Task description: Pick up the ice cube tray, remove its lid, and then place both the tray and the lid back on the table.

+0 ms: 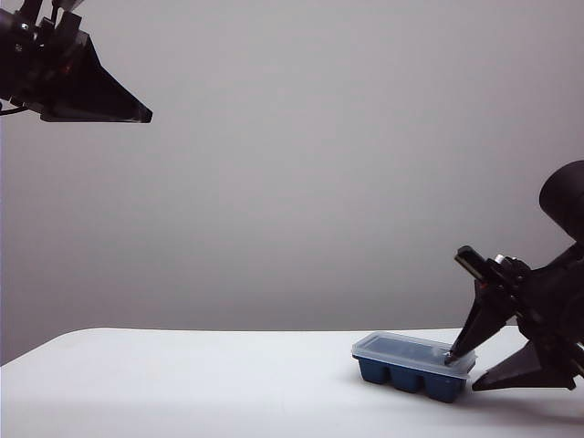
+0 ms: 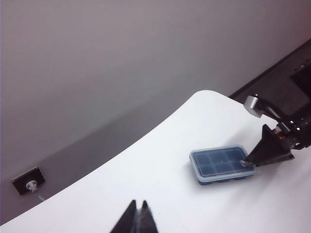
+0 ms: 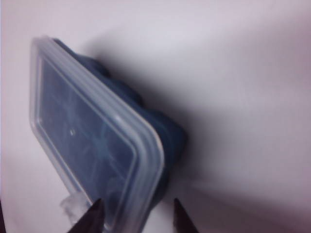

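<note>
Exterior view: my right gripper (image 1: 461, 365) sits lower right, jaws partly open astride the near end of the ice cube tray (image 1: 412, 379), one fingertip resting on the lid (image 1: 411, 350), which is still on. The table (image 1: 182, 383) lies bare leftward. My left gripper (image 1: 137, 114), closed and empty, hangs upper left.

I get soft, even light; my right wrist view is blurry up close, with a dark shadow beside the ice cube tray (image 3: 165, 131).
</note>
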`<action>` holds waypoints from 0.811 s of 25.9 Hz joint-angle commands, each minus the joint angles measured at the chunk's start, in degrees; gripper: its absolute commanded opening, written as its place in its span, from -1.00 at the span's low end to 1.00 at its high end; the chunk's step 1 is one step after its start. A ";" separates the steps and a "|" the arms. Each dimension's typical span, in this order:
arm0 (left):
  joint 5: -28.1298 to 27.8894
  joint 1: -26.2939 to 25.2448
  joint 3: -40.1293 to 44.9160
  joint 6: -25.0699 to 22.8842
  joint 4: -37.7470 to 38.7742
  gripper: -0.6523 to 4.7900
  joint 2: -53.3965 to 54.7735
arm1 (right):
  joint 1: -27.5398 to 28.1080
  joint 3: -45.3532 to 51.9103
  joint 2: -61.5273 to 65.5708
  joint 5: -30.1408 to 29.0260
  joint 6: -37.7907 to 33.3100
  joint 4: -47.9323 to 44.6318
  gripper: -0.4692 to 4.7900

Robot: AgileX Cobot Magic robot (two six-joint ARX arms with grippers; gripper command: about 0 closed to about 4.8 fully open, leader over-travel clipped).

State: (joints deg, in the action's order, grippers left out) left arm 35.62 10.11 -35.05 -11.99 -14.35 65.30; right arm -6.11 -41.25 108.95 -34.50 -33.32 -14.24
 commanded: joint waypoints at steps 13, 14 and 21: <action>0.66 0.00 -0.26 -0.33 -0.74 -0.40 2.99 | -0.68 -1.62 -0.09 1.84 -0.94 -3.06 -0.84; 0.68 0.00 -0.26 -0.55 -0.92 -0.22 2.99 | -0.68 -1.95 -0.09 1.09 -0.96 -2.84 -0.84; 0.68 0.00 -0.26 -3.30 -1.55 0.98 2.99 | -0.72 -7.32 -0.28 -10.54 -4.50 -1.88 -0.84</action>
State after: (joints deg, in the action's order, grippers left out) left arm 35.86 10.11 -35.05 -13.69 -15.25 68.44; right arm -6.74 -47.64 109.01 -40.99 -36.12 -15.57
